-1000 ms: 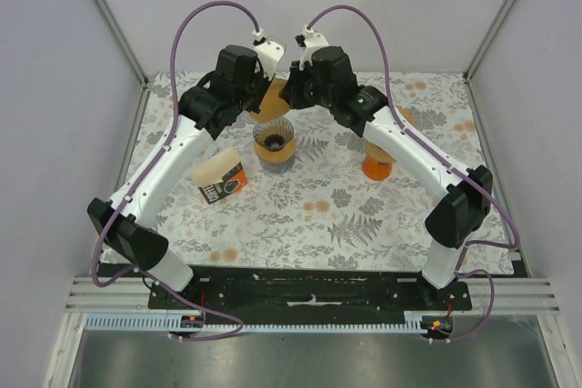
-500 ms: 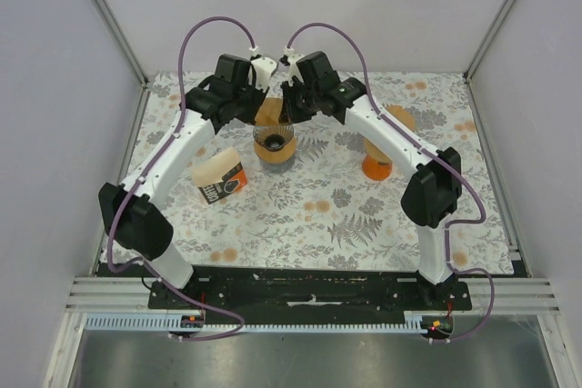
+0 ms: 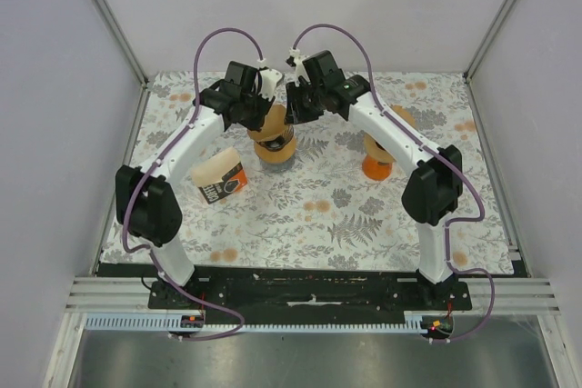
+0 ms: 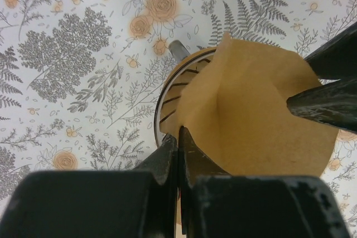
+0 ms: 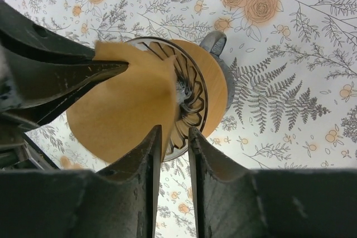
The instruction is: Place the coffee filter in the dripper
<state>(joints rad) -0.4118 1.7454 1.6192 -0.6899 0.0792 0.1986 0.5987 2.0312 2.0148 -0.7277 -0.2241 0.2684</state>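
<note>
Seen from above, both arms reach in to meet over the dripper (image 3: 275, 149), which stands on the floral bench (image 3: 318, 215) toward its far side. The brown coffee filter (image 3: 271, 123) sits on top of the dripper, between the left gripper (image 3: 263, 113) and the right gripper (image 3: 293, 112). A tan packet (image 3: 219, 179) lies just left of the dripper, and an orange stand (image 3: 376, 166) is off to the right.

In the left wrist view, the left jaws are pressed together on the near edge of the filter. The filter is spread open over the ribbed rim of the dripper, and the other gripper's dark fingers (image 4: 323, 101) reach it from the right.

In the right wrist view, the right jaws stand slightly apart, with the filter's edge at the gap and not pinched. The filter leans over the left half of the dripper's mouth, and the right half shows bare ribs.
</note>
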